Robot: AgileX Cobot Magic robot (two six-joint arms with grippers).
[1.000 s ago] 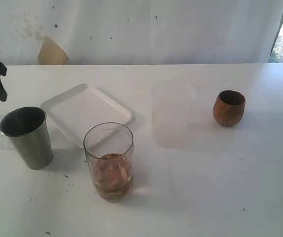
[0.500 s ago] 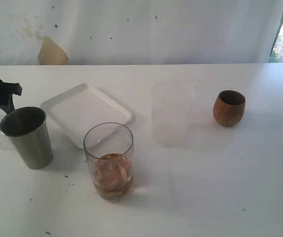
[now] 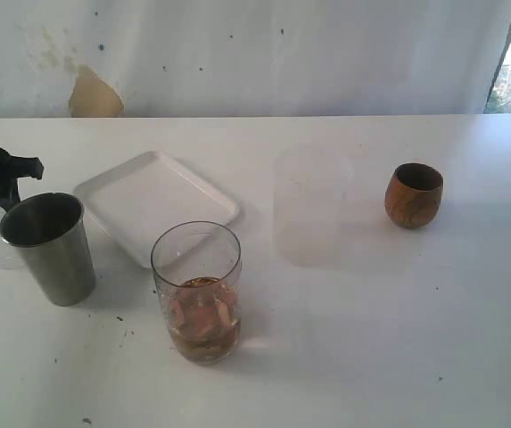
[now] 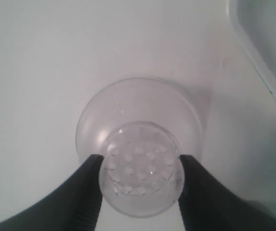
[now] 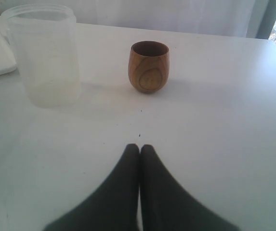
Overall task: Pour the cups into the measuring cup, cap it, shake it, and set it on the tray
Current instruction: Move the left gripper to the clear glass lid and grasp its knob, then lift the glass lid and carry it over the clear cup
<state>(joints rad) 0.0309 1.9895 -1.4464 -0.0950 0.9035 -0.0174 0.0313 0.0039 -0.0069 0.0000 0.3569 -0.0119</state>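
On the white table [image 3: 371, 339]: measuring cup [image 3: 196, 291] — clear glass, upright, uncapped, amber liquid with pale bits in its lower part; it stands just in front of the near corner of the tray [image 3: 155, 201]. The steel tumbler [image 3: 48, 248] is upright left of the tray; the wooden cup [image 3: 413, 194] is upright well off to the right; the frosted cup [image 3: 309, 207] is upright between tray and wooden cup. The clear domed lid [image 4: 138, 110], with its perforated crown, lies on the table behind the steel tumbler. The left gripper [image 4: 140, 162] is above the lid; its jaws are apart, one at each side of the crown, clamping it. The right gripper [image 5: 139, 147] is well above the table, facing the wooden cup; its jaws are pressed together.
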